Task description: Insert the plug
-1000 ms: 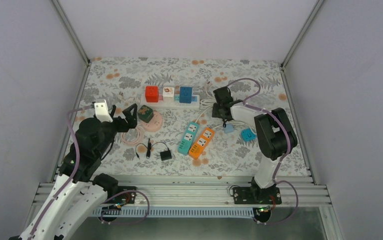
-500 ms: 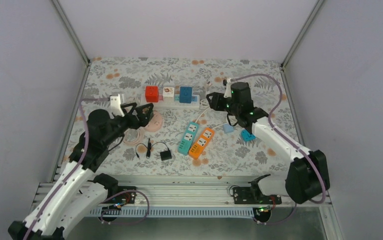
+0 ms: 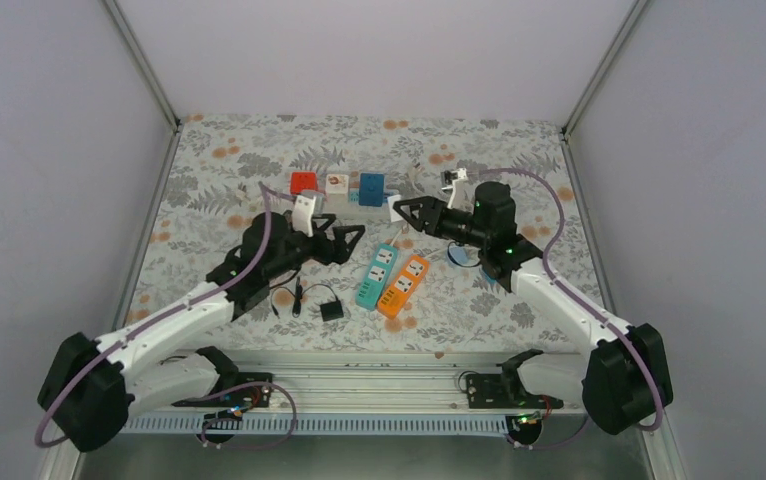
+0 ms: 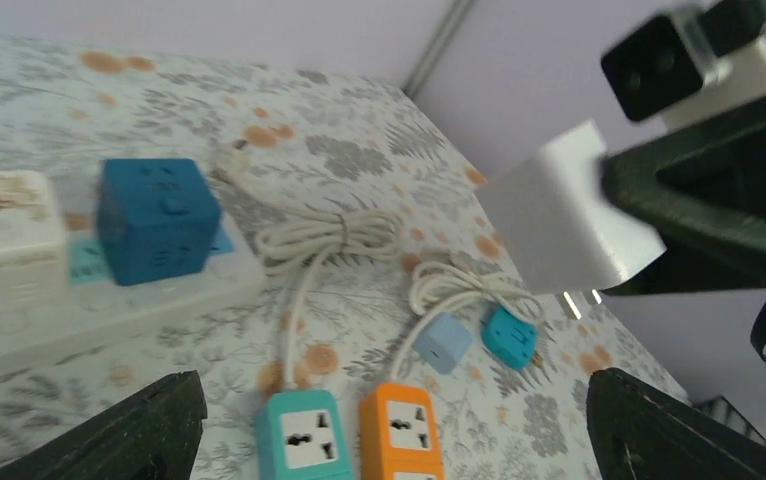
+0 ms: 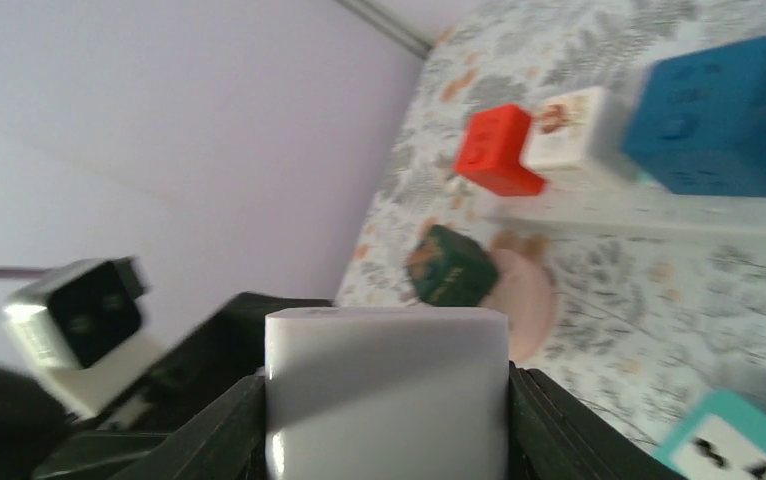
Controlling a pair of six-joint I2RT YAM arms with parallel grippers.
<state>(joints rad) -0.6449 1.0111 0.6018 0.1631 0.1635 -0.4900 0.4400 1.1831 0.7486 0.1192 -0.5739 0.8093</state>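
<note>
My right gripper [image 5: 387, 400] is shut on a white plug [image 5: 387, 385], a plain block that fills the gap between its black fingers. From above, the white plug [image 3: 396, 208] hangs in my right gripper [image 3: 404, 212] above the right end of the white power strip [image 3: 344, 208]. My left gripper [image 3: 347, 243] is open and empty, facing the plug from the left over the teal strip [image 3: 376, 273]. In the left wrist view the white plug [image 4: 569, 220] hangs at upper right, above the teal strip [image 4: 304, 435] and the orange strip [image 4: 399, 430]. Prongs show at the plug's lower edge.
Red [image 3: 304, 182], white [image 3: 337, 183] and blue [image 3: 371, 188] cube adapters sit on the white strip. A green cube [image 5: 449, 265] rests on a pink disc [image 5: 524, 300]. A light blue plug [image 4: 444, 342] and a teal plug [image 4: 511, 335] lie right of the strips. A black adapter [image 3: 331, 310] lies near the front.
Both arms have swung toward the table's middle. The left gripper moved right from the pink disc to the coloured strips. The right gripper moved left, still holding the white plug.
</note>
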